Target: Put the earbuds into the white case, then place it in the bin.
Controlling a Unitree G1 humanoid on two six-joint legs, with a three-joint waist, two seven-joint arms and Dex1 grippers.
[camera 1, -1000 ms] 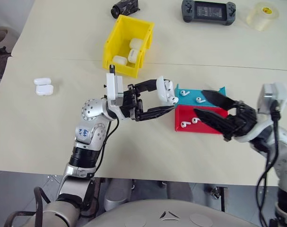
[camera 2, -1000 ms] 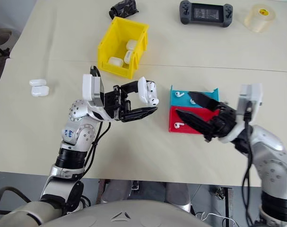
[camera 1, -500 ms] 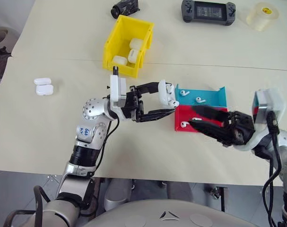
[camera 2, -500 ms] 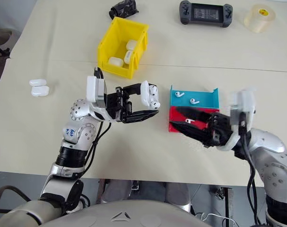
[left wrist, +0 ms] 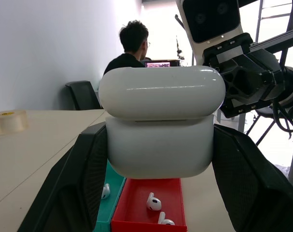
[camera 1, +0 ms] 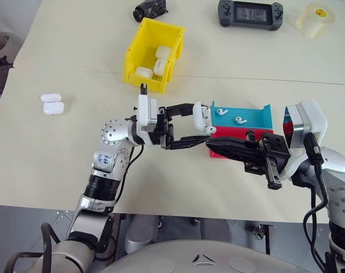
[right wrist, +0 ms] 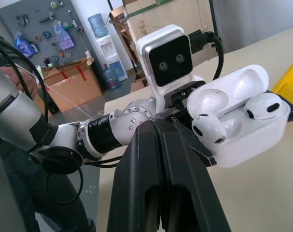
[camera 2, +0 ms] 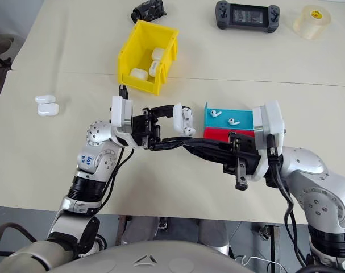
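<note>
Gripping the glossy rounded white case [camera 1: 202, 118], lid open.

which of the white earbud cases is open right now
The white case clamped in the left gripper, above the table beside the trays: its lid is flipped up with earbuds showing inside. The cases in the yellow bin look shut.

The cream table [camera 1: 64, 165] carries the bin [camera 1: 154, 54] and two trays.
</note>
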